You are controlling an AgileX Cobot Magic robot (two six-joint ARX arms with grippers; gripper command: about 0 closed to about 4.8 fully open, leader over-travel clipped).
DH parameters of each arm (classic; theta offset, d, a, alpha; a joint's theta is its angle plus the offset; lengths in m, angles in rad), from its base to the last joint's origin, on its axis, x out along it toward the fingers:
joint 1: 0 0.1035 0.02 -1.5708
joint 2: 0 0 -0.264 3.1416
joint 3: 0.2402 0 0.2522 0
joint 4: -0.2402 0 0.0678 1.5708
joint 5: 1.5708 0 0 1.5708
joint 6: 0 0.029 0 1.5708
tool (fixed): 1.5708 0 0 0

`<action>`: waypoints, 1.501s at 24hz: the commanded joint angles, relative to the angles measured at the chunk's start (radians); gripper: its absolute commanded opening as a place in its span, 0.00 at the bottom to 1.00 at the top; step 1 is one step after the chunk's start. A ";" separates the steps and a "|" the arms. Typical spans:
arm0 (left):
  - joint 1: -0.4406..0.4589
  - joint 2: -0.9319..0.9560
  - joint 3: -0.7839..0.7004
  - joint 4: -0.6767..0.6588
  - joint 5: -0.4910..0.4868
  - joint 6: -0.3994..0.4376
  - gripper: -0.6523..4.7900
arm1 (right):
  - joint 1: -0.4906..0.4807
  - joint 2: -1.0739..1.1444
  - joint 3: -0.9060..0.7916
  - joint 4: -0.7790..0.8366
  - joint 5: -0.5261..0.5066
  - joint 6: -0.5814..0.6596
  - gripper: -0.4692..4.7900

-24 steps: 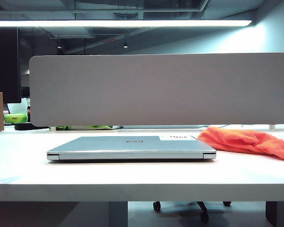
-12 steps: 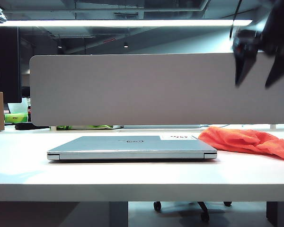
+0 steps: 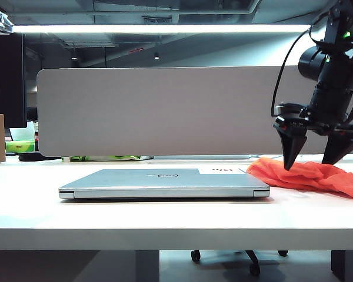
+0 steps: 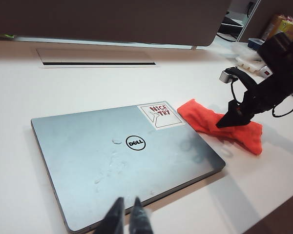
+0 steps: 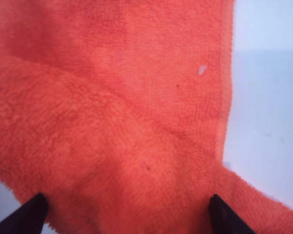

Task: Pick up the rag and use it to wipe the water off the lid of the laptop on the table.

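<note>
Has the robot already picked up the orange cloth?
No, the rag lies on the table beneath the open right gripper.

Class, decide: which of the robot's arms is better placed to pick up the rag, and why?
The right. Its open gripper hangs directly over the rag, fingers spread across it. The left gripper is shut and raised high above the table, away from the rag.

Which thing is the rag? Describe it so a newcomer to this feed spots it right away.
Start at the white table and find the closed silver laptop lying flat on it. Just beside the laptop's sticker corner lies the rag, directly under the open right gripper. It is the only bright orange, soft, crumpled thing there.
</note>
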 commanded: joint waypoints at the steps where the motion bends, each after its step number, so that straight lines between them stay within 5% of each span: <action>1: -0.001 -0.002 0.003 -0.010 0.011 -0.001 0.16 | 0.001 0.002 0.005 0.014 0.005 -0.005 0.70; 3: -0.001 -0.002 0.003 -0.011 0.030 0.000 0.16 | 0.002 0.001 0.007 0.021 0.001 -0.005 0.31; 7: -0.001 -0.002 0.003 -0.011 0.033 0.000 0.16 | 0.026 0.001 0.024 0.022 0.000 -0.005 0.09; 12: -0.001 -0.002 0.003 -0.010 0.033 0.000 0.16 | 0.074 -0.003 0.026 0.051 0.002 -0.005 0.08; 23: -0.001 -0.002 0.003 0.002 0.033 -0.001 0.16 | 0.276 0.011 0.396 0.147 0.014 0.049 0.07; 36: -0.001 -0.003 0.003 0.012 0.033 -0.001 0.16 | 0.503 0.285 0.458 0.180 0.024 0.101 0.08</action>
